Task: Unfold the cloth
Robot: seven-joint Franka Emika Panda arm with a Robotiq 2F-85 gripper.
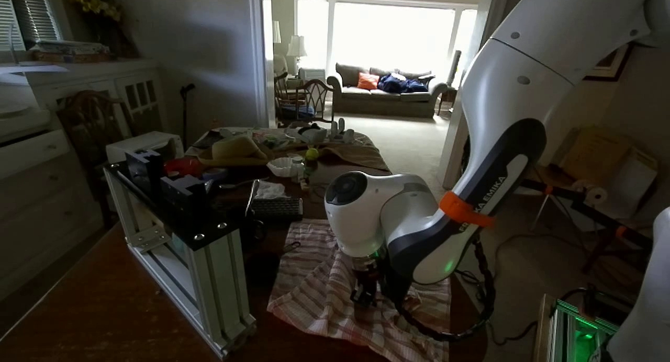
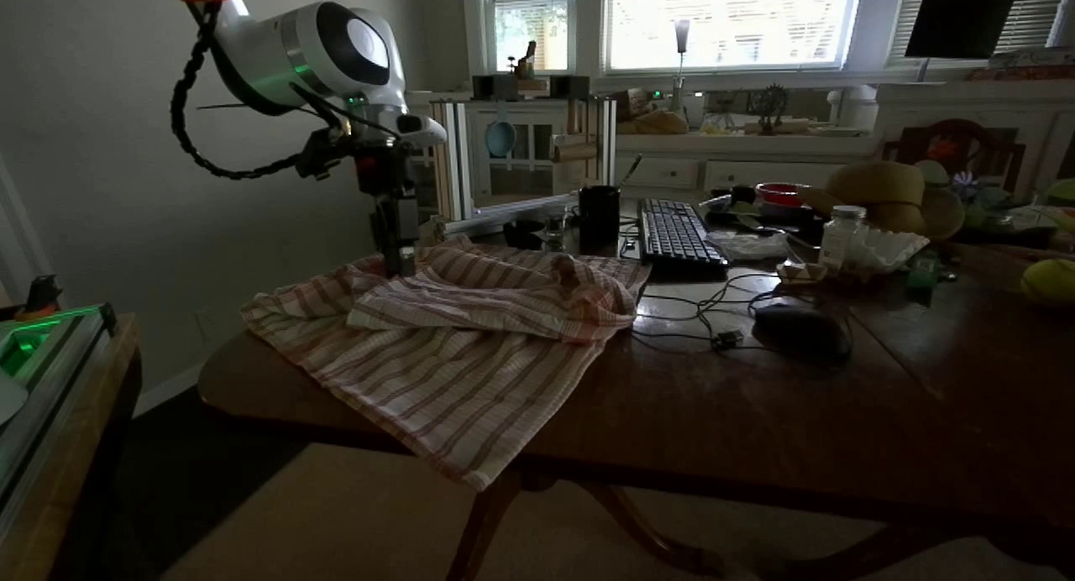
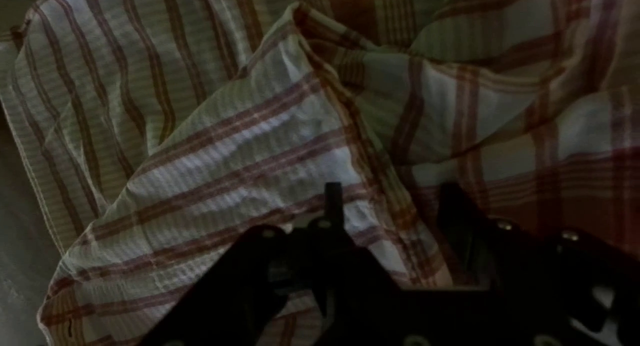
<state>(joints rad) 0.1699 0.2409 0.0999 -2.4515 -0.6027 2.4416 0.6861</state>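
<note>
A: Task is to unfold the cloth [image 2: 458,350]; a fold lies across it. How to work it?
B: My judgement: take the flap [image 3: 225,186] by its raised edge [image 3: 377,173], top layer only; lift slightly, then draw it over slowly and low, so the layers beneath stay put
A: Jaws?
B: Parted, no cloth visibly clamped. Wrist view, left to right: flap, one jaw over it, raised edge running between, second jaw, loose layers [image 3: 500,111]; contact, can't tell
A: Wider lie?
B: In an exterior view, left to right: jaws low over the cloth, left of its middle; near corner past the rim of the worktop [image 2: 756,421]; keyboard [image 2: 679,232] just beside its right end
</note>
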